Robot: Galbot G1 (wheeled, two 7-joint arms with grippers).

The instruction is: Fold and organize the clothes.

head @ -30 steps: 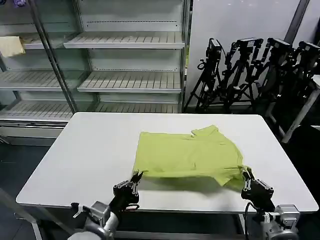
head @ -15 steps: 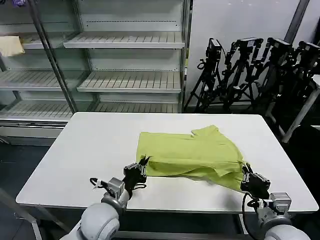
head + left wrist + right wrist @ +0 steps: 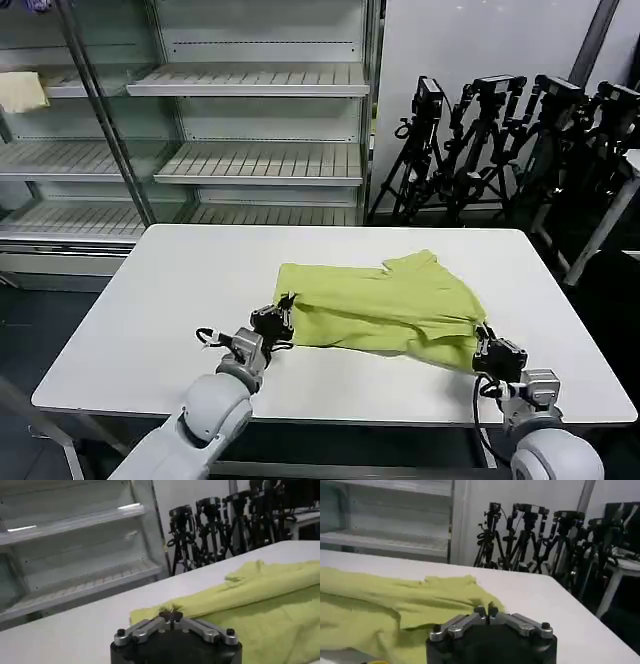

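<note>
White bench [image 3: 170,300] fills most of the view, w/ shelving [image 3: 250,110] behind and tripods [image 3: 500,140] off to the right.

The shirt [image 3: 385,305] lies right of centre on the bench, nearer the front edge than the back. Its near hem is lifted and carried over the rest, so a loose fold runs across it; the far part, w/ a sleeve bump, lies flat toward the back edge.

Left gripper [image 3: 277,321] is at the shirt's front-left corner, pinched shut on the cloth; in the left wrist view the gripper [image 3: 171,615] tips meet right on the hem. Right gripper [image 3: 489,348] is at the front-right corner, near the bench's front edge, likewise closed on the hem; in the right wrist view the gripper [image 3: 486,612] has its fingers together w/ cloth bunched in front.

Step in hand, I'd say: bottom-to-top fold, nearly done.

To do it well:
- Keep both corners level and moving at the same pace toward the back edge; the right side looks lower and saggier.
- Keep the hem taut between the arms so the crease is straight.
- Lay the hem down on the far part before letting go, not above it, or it'll flop and wrinkle.
</note>
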